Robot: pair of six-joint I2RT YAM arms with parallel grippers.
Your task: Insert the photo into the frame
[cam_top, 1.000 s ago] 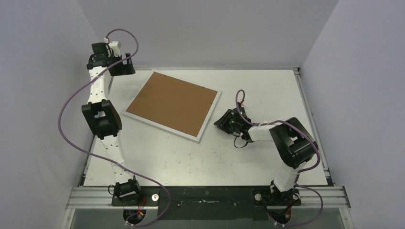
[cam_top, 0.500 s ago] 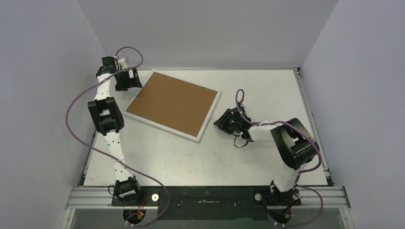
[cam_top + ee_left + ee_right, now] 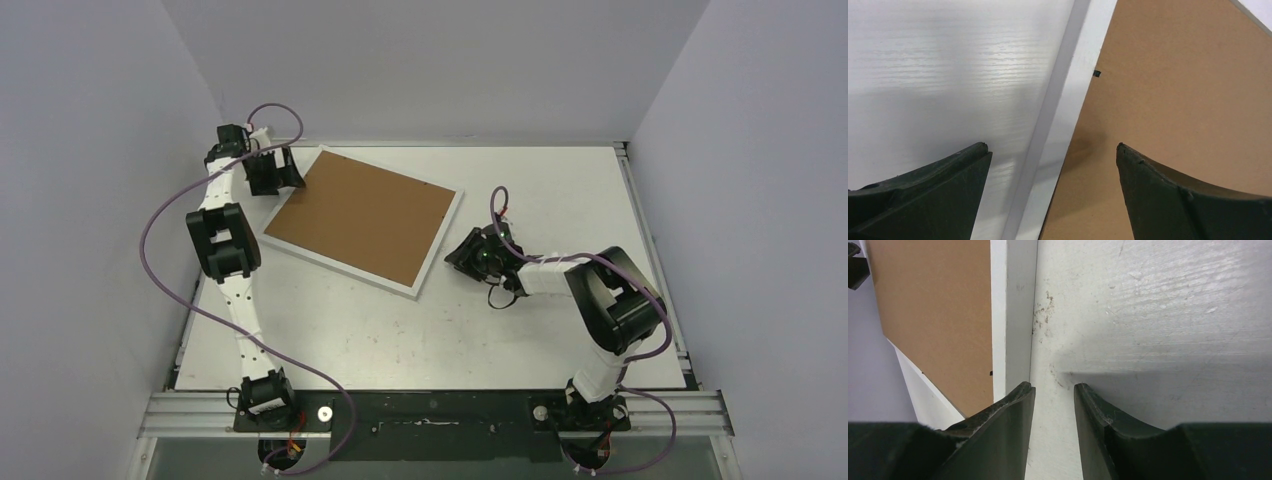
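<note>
frame [image 3: 362, 220]: white rim around a plain brown board with no pattern
table [image 3: 520, 340]: white with faint wood-grain lines; rust-brown specks beside the frame's rim
left gripper [image 3: 1050, 145]: black
right gripper [image 3: 1052, 385]: black, with pale scuffs along the finger edges
left arm [image 3: 240, 310]: white links, black joints
right arm [image 3: 610, 295]: the same white and black
cable [image 3: 143, 240]: purple
walls [image 3: 430, 70]: pale grey-lilac
rail [image 3: 190, 415]: silver
</note>
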